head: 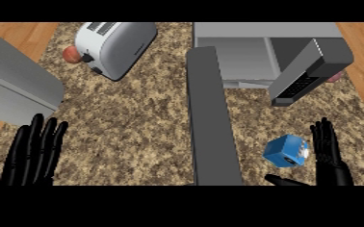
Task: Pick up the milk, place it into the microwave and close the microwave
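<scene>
My right hand [331, 156], thumb spread wide, waits just beside the milk [286, 151] on the counter [135, 125], set to close round it. The microwave door [210, 120] stands open to receive it. My left hand [32, 154] rests open.

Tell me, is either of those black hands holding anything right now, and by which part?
Nothing is held. The right hand is open beside the blue milk carton, fingers straight, not curled round it. The left hand rests open at lower left.
</scene>
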Motion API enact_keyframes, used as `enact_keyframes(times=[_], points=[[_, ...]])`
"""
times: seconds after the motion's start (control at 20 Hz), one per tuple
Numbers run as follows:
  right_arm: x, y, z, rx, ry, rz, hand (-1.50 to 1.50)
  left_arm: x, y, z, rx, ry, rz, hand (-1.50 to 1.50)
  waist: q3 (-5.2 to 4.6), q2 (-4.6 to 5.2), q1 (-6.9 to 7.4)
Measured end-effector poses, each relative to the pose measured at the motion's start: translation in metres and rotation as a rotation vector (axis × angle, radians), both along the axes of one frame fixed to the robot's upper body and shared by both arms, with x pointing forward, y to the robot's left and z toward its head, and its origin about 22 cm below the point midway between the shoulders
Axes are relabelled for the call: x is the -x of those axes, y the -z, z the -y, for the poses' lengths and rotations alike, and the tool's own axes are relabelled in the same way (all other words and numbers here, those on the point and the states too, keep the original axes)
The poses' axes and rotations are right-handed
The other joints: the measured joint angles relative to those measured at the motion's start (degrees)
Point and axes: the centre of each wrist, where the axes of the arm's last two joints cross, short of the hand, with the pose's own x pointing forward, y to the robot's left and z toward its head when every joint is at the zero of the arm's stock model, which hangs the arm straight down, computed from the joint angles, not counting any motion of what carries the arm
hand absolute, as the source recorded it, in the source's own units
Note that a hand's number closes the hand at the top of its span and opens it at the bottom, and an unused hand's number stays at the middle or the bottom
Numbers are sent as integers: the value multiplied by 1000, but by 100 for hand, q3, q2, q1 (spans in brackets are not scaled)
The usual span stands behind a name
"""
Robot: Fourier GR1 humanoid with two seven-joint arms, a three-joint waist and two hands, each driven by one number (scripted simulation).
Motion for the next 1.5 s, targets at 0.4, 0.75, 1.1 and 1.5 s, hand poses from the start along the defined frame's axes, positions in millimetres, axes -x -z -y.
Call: enact_keyframes(times=[0.4,0.75,1.1,1.5], points=[[1,41,14,-42,-7,-8,-150,11,-2,1,1,-8,-6,-150,0,-1,10],[-5,79,30,-67,-3,-9,-150,7,-3,3,-14,-12,-3,-150,1,4,14],[-13,111,40,-51,-18,-25,150,8,1,-1,-9,-9,-8,-150,2,6,30],[-13,126,38,37,-108,0,150,7,-5,0,0,-13,-3,-150,-4,4,35]])
